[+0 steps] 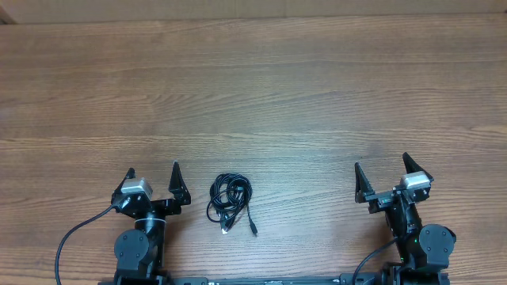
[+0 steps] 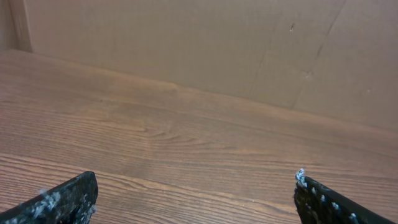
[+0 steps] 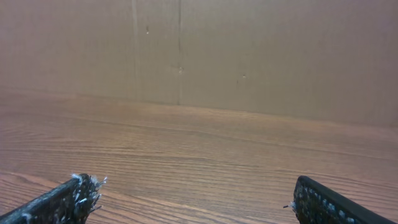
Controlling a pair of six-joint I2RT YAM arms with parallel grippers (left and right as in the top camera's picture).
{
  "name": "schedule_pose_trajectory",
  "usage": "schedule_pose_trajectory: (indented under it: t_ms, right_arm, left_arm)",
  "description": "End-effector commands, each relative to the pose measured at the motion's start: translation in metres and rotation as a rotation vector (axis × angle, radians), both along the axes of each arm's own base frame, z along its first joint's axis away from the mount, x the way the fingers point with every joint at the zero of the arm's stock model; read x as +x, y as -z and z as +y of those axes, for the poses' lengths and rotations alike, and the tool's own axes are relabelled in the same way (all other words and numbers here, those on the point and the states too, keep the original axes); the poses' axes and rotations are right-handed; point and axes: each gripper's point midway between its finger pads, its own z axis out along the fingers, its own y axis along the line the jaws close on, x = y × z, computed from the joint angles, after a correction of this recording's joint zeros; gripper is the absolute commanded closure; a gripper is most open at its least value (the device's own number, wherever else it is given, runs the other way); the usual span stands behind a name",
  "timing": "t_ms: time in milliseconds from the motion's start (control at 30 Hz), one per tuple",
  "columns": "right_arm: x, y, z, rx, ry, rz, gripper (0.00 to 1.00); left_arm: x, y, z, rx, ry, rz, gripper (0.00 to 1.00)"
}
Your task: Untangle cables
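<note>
The cables (image 1: 229, 194) lie as a small coiled black bundle on the wooden table, near the front edge, with two plug ends trailing toward the front. My left gripper (image 1: 153, 169) stands open just left of the bundle, apart from it. Far to the right my right gripper (image 1: 381, 161) is open too, holding nothing. In the left wrist view only the two spread fingertips (image 2: 68, 198) show over bare wood, with the left gripper (image 2: 196, 180) empty. The right wrist view is alike, with the right gripper (image 3: 196, 185) empty above the wood. The cables are out of both wrist views.
The wooden table (image 1: 253, 95) stretches far beyond the grippers. A brown cardboard wall (image 2: 249, 43) stands at its far edge, also seen as the cardboard wall (image 3: 249, 56) in the right wrist view. A thick black arm wire (image 1: 75, 237) loops at the front left.
</note>
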Motion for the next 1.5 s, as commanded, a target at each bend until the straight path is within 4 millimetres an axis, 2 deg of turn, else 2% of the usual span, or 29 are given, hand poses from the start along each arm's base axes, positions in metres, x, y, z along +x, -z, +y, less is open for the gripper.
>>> schedule_pose_trajectory:
  t_ms: [0, 800, 933, 1200, 1467]
  right_arm:
    - [0.0, 0.002, 0.001, -0.001, -0.005, -0.005, 0.0]
    - [0.0, 0.002, 0.001, -0.001, -0.005, -0.005, 0.0]
    - [0.0, 0.002, 0.001, -0.001, -0.005, -0.005, 0.0]
    - [0.0, 0.002, 0.001, -0.001, -0.005, -0.005, 0.0]
    - [0.0, 0.002, 0.001, -0.001, -0.005, -0.005, 0.0]
  left_arm:
    - [0.0, 0.0, 0.001, 0.022, 0.001, -0.005, 0.0]
    - [-0.003, -0.001, -0.001, 0.043, 0.012, 0.032, 0.0]
    - [-0.011, -0.01, 0.0, 0.098, 0.017, 0.077, 0.0]
    - [-0.026, -0.026, -0.001, 0.1, 0.037, 0.142, 0.0]
    - [-0.024, -0.053, -0.018, 0.088, 0.136, 0.183, 0.0]
